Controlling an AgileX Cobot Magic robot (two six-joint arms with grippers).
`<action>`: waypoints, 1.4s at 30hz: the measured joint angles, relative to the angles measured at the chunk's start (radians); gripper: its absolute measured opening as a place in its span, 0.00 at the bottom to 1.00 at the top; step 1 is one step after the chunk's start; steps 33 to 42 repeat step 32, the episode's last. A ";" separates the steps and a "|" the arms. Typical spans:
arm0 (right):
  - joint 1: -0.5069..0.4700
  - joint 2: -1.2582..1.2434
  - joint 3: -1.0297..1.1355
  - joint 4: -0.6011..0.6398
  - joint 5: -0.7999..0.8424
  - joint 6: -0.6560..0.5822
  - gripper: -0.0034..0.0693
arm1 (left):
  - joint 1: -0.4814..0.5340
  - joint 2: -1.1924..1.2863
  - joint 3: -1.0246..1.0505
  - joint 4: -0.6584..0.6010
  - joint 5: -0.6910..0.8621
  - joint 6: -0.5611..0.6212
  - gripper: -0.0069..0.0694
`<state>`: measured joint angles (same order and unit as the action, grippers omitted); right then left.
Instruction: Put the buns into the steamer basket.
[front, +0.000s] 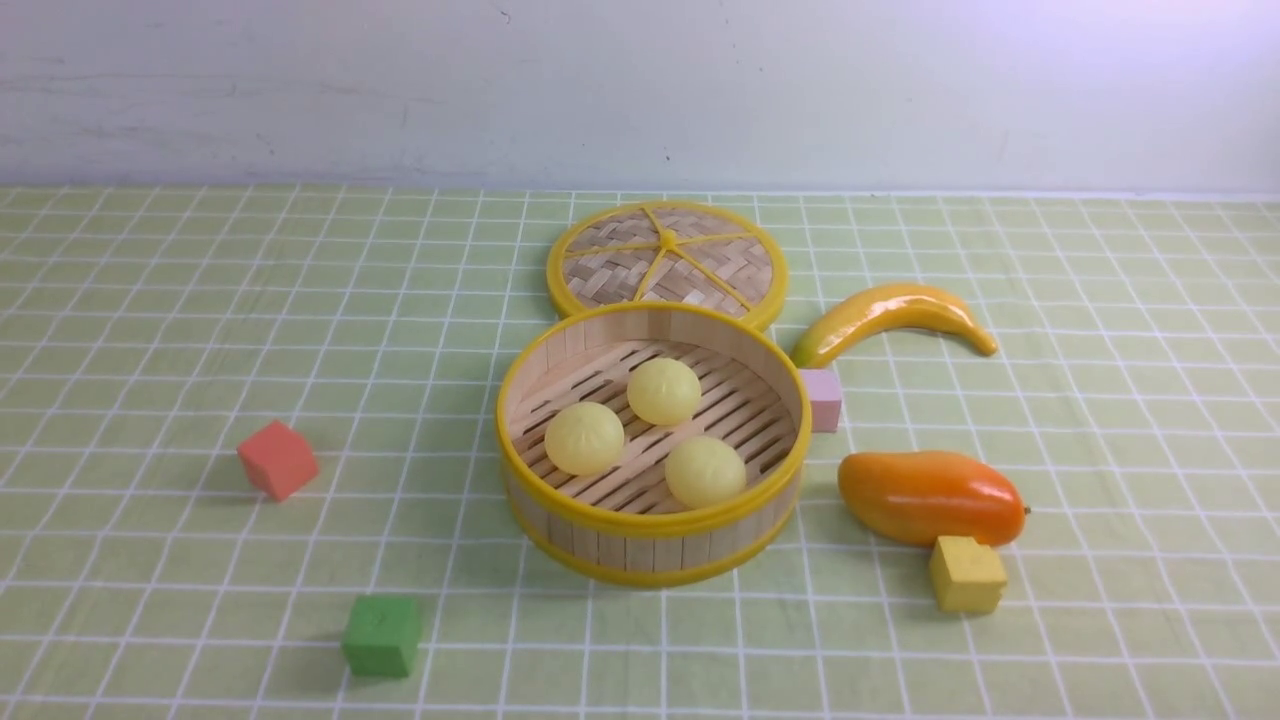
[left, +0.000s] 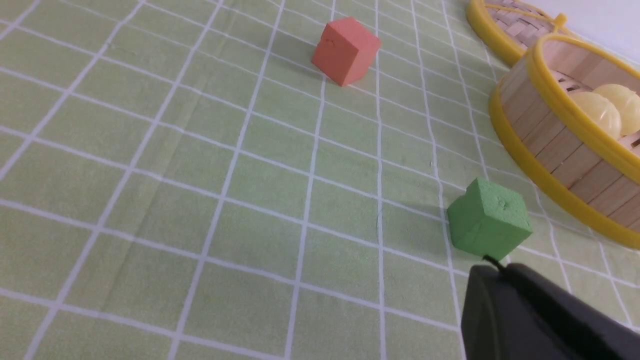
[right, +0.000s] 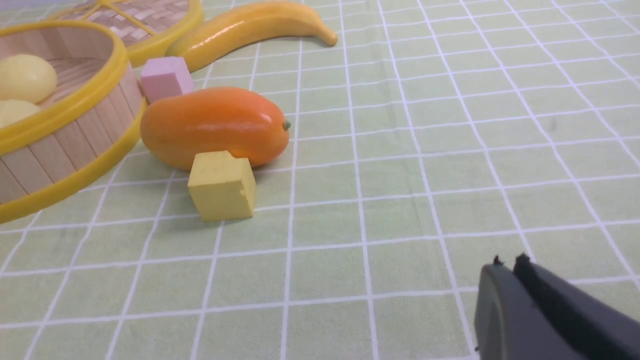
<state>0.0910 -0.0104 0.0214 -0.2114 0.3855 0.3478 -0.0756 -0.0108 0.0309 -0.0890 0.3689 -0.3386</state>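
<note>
While all three buns lie inside the steamer basket (front: 652, 520), on its slatted floor, no arm appears in the front view. One bun (front: 664, 390) sits toward the far side, a second bun (front: 584, 438) toward the left, and the third bun (front: 705, 471) nearest the front rim; they are close together but I cannot tell if they touch. The basket stands upright in the middle of the green checked tabletop (front: 150, 330), and the flat woven lid (front: 667, 262) lies just behind it. A pink cube (front: 824, 399) is just beside the basket's right wall, with a toy banana (front: 890, 315) further back. A toy mango (front: 928, 497) lies to the right of the basket, and a yellow cube (front: 966, 573) sits against its front side. On the left are a red cube (front: 278, 459) and a green cube (front: 381, 635), well apart. The left gripper's fingers (left: 500, 272) are pressed together with nothing between them, near the green cube. The right gripper's fingers (right: 507, 270) are also clenched and empty, over bare cloth.
</note>
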 joint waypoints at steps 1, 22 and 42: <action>0.000 0.000 0.000 0.000 0.000 0.000 0.08 | 0.000 0.000 0.000 0.000 0.000 0.000 0.07; 0.000 0.000 0.000 0.000 0.000 0.000 0.13 | 0.000 0.000 0.000 0.001 0.000 0.000 0.08; 0.000 0.000 0.000 0.000 0.000 0.000 0.15 | 0.000 0.000 0.000 0.001 0.000 0.000 0.10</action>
